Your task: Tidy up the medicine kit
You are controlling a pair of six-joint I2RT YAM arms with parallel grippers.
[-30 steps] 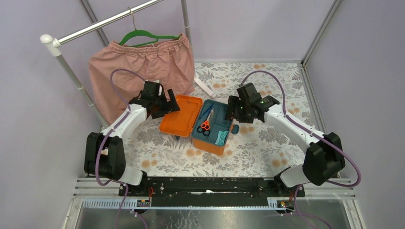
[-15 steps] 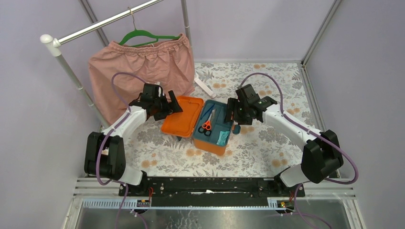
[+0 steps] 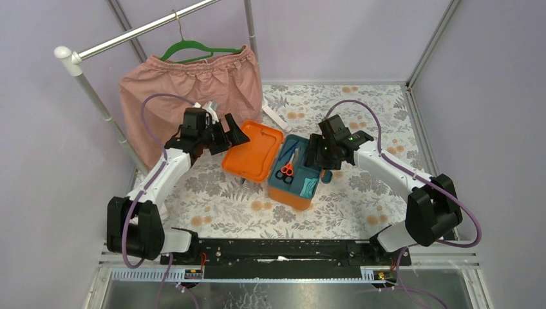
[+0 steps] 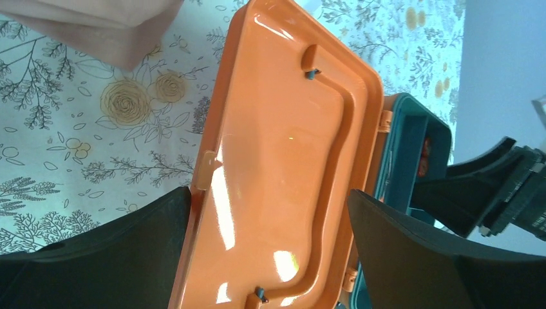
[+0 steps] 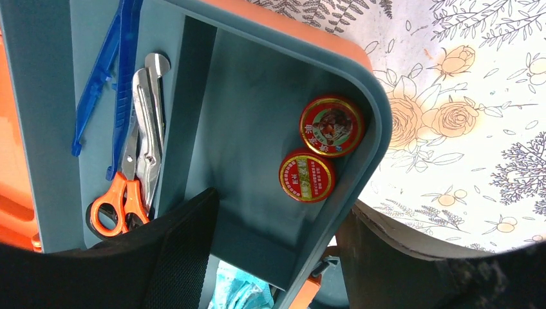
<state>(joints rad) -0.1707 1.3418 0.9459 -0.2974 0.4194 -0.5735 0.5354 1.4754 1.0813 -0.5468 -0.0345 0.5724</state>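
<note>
The medicine kit (image 3: 294,197) is an orange box standing open mid-table, its orange lid (image 3: 253,154) tilted up at the left. Its teal insert tray (image 5: 257,77) holds orange-handled scissors (image 5: 125,193), blue tweezers (image 5: 106,77), two red round tins (image 5: 331,125) and a pale teal packet (image 5: 238,293). My left gripper (image 3: 233,136) hovers open at the lid's far left edge; in the left wrist view the lid (image 4: 283,161) fills the gap between the wide fingers of this gripper (image 4: 269,199). My right gripper (image 5: 278,209) is open, straddling the tray's right wall, one finger inside and one outside.
A pink garment (image 3: 190,96) hangs on a green hanger from a white rail (image 3: 96,96) behind the left arm. A white strip (image 3: 275,118) lies behind the kit. A dark teal piece (image 3: 327,175) sits by the kit's right side. Pale lavender walls enclose the floral tabletop (image 3: 360,193).
The kit has slid a little to the right and its lid has tipped up higher. My left gripper rose and moved back. My right gripper's fingers have narrowed slightly around the tray wall.
</note>
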